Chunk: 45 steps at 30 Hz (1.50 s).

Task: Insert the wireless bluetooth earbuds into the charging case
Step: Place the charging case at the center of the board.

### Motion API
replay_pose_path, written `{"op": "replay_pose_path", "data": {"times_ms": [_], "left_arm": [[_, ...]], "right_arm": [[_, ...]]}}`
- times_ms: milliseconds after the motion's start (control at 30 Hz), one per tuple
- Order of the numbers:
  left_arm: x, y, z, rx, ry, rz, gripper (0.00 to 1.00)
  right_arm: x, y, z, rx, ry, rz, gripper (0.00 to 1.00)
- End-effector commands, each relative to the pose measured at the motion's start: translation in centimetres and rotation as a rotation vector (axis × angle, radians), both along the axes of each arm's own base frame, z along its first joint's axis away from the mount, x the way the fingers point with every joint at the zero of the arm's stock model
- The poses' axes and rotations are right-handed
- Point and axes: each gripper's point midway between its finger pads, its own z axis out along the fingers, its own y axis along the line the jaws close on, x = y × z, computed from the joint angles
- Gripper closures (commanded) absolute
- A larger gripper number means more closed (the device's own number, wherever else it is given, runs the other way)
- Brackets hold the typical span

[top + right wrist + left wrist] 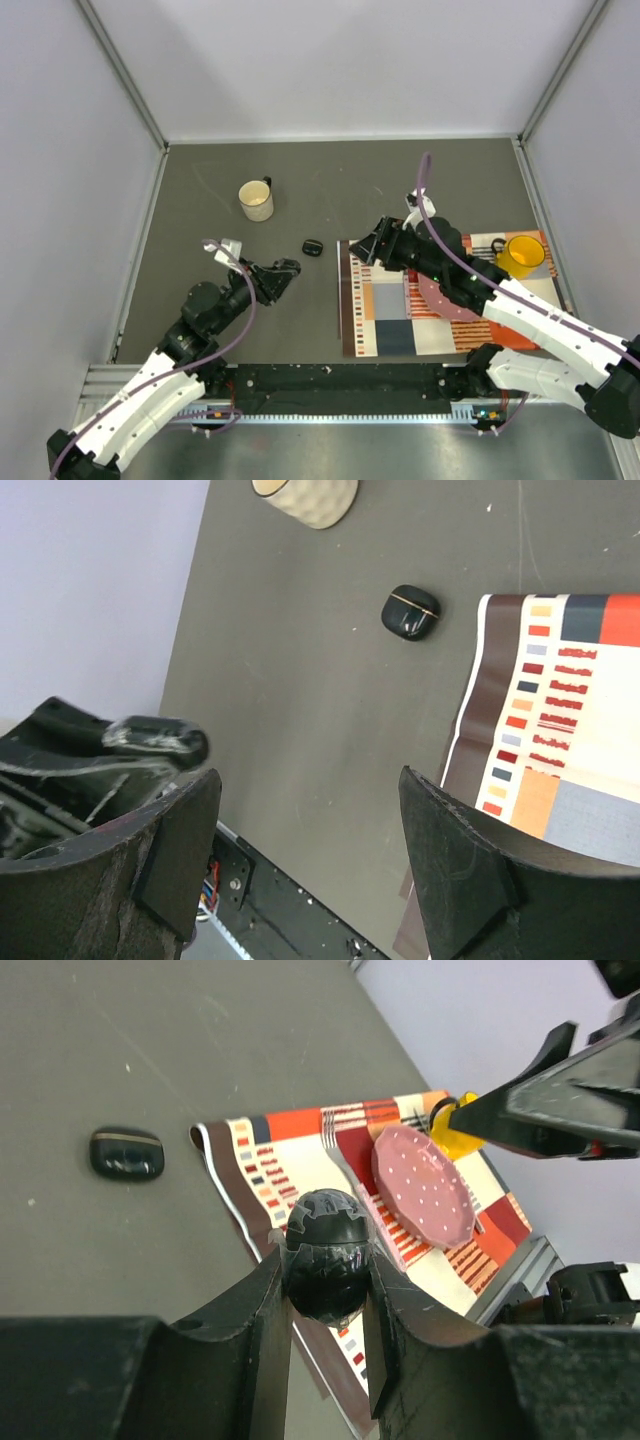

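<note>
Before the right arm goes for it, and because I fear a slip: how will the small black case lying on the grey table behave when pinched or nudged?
The black case looks glossy and rounded, so it may slip unless pinched squarely. It lies flat on the table, so a nudge would probably slide it, not roll it. Being small, likely light.
</note>
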Motion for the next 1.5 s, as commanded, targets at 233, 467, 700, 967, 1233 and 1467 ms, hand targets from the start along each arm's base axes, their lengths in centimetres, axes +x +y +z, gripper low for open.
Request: {"op": "replay_pose_path", "data": {"times_ms": [233,467,700,967,1233,1467], "left_arm": [[1.6,-2.7,0.5,-0.118,0.125,-0.060,1.00],[2.8,-3.5,-1.9,-0.160,0.228,-0.044,0.99],[4.2,-4.8,-4.5,-0.197,0.303,-0.041,0.99],[6.5,-5.7,-8.1,-0.202,0.412,0.018,0.98],[7.0,-7.1,-12.9,-0.231,0.596,0.014,0.93],[8.2,-8.2,-14.4,-0.327,0.644,0.020,0.84]], "right_arm": [[-1.4,1.2,1.3,0.062,-0.028,0.108,0.28],[-1.9,0.7,0.9,0.058,-0.039,0.111,0.28],[-2.2,0.4,0.9,0.050,-0.055,0.118,0.28],[-2.5,0.2,0.3,0.027,-0.061,0.141,0.28],[-2.5,0.0,0.1,0.010,-0.073,0.145,0.28],[-2.5,0.0,0.0,0.002,-0.077,0.148,0.28]]}}
